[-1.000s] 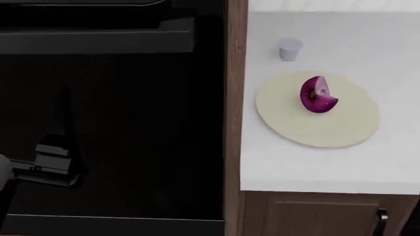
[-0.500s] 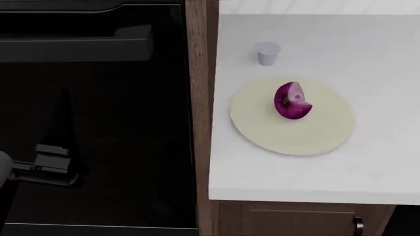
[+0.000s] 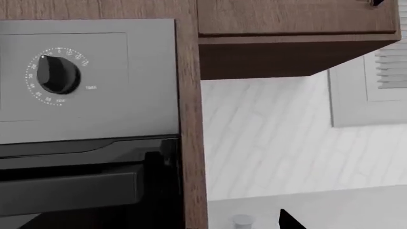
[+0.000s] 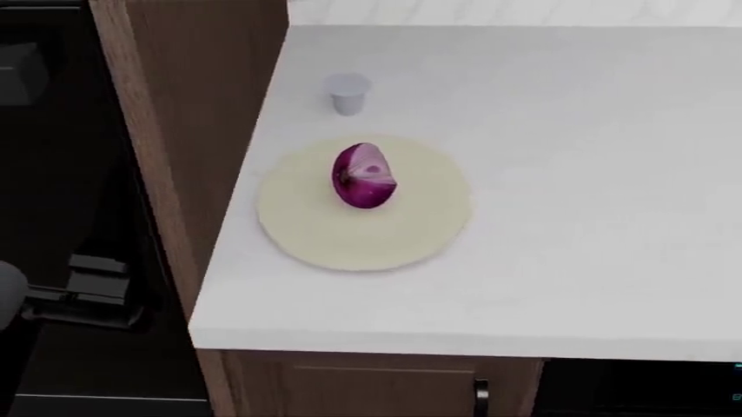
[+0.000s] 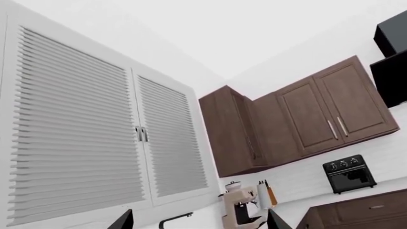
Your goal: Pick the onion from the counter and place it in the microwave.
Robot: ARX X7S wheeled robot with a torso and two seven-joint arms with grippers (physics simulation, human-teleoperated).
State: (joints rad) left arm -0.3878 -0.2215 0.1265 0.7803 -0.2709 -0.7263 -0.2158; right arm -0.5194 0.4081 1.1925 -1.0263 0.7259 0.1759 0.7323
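Observation:
The magenta onion (image 4: 364, 175) stands on a round cream disc (image 4: 363, 208) on the white counter (image 4: 579, 217), near its left end. My left gripper (image 4: 90, 291) hangs low at the far left, in front of a dark appliance front and well away from the onion. In the left wrist view only one of its fingertips (image 3: 289, 222) shows, set wide to the side, with nothing held. That view also shows the microwave (image 3: 95, 119) with its timer dial (image 3: 57, 75) and bar handle (image 3: 70, 188). The right gripper (image 5: 199, 222) is open and empty, pointing at a shuttered wall.
A small grey cup (image 4: 347, 93) stands behind the disc. A brown wood panel (image 4: 174, 156) separates the counter from the dark appliance front (image 4: 47, 174). A cabinet door with a handle (image 4: 480, 395) sits below the counter's front edge. Wall cabinets (image 5: 305, 119) show in the right wrist view.
The head view has swung to the right, so onion, disc, cup and counter now sit further left in the picture. The left gripper keeps its place in the view.

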